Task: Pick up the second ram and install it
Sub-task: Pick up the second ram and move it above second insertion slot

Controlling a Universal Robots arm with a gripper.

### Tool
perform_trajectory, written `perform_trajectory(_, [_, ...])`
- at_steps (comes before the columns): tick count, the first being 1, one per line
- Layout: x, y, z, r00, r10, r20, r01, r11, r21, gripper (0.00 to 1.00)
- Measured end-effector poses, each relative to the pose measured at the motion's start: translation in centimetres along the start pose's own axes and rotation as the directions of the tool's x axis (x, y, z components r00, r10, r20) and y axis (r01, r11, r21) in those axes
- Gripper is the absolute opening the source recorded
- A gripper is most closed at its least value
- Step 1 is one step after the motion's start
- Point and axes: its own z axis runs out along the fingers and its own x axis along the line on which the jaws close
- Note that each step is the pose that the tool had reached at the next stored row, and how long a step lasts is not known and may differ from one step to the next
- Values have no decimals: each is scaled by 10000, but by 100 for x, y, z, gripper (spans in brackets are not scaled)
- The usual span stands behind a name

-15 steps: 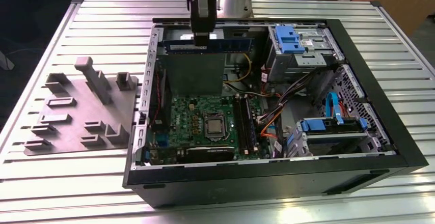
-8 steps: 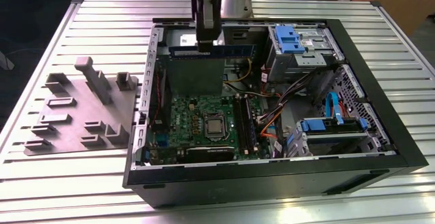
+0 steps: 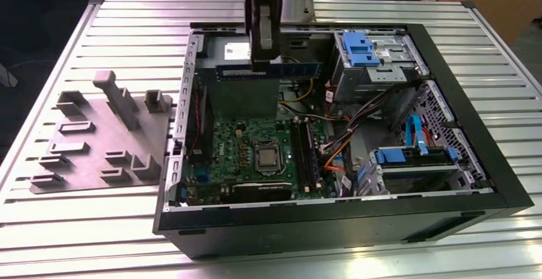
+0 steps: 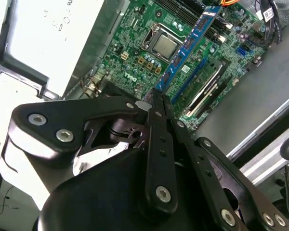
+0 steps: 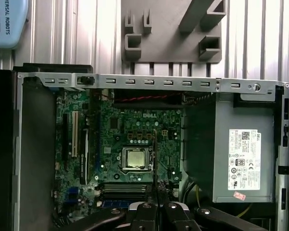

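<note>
The second ram [image 3: 269, 70] is a long dark-blue stick and hangs level above the open computer case [image 3: 474, 152], over the motherboard. My gripper [image 3: 264, 62] is shut on its middle from above. In the second wrist view the second ram [image 4: 188, 45] runs out from my gripper [image 4: 156, 98] over the motherboard [image 4: 135, 29], near the CPU [image 4: 164, 44] and the ram slots [image 4: 204, 89]. In the first wrist view the second ram [image 5: 155, 159] shows edge-on as a thin dark line above my gripper [image 5: 156, 206].
A grey fixture plate [image 3: 101, 139] with raised blocks lies on the slatted table at the exterior view's left of the case. Inside the case are blue drive brackets [image 3: 360, 47], cables [image 3: 339, 139] and the case walls around the motherboard [image 3: 254, 146].
</note>
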Motion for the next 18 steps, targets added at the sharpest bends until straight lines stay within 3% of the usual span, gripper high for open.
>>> perform_trajectory(18, [99,-35,316,10000,61,20,-61,10000,-18,12])
